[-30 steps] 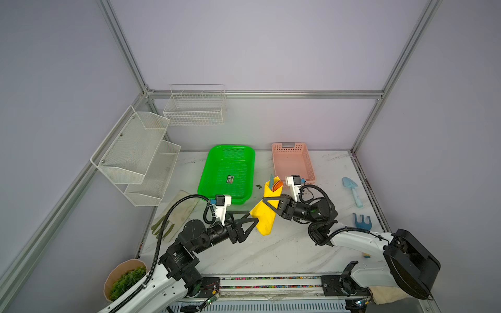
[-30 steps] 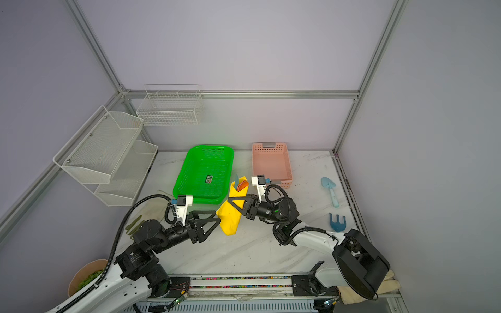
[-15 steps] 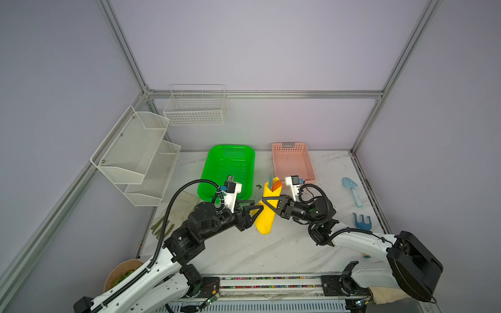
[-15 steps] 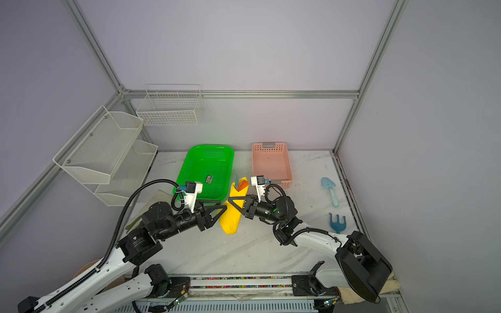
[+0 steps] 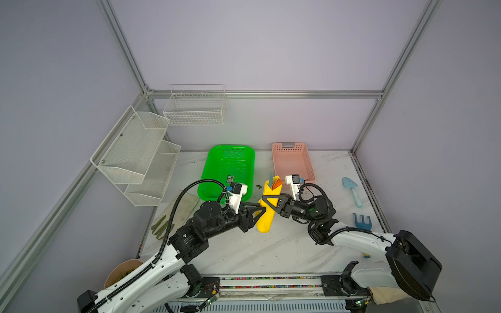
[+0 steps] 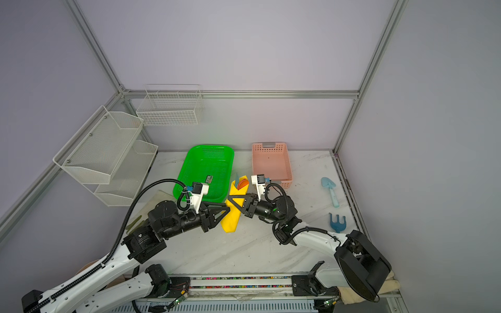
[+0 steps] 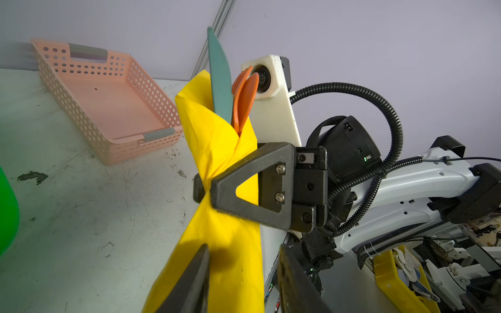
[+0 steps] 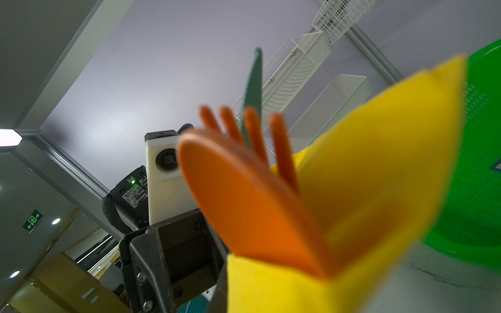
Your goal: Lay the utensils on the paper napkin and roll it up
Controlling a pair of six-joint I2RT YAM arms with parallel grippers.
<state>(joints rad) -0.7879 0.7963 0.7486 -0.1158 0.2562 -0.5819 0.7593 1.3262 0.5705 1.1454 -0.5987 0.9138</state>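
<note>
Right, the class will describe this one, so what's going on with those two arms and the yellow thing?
The yellow paper napkin is already wrapped into a roll around the utensils: a teal knife, an orange spoon and an orange fork stick out of its top end. The right gripper is clamped around the middle of the roll. The left gripper sits lower down, jaws open on either side of the roll, not yet pinching it.

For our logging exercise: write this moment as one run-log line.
right jaws: shut on yellow napkin mid-roll | left jaws: astride lower end, grip unclear | teal knife, orange fork, orange spoon: protruding on top
</note>
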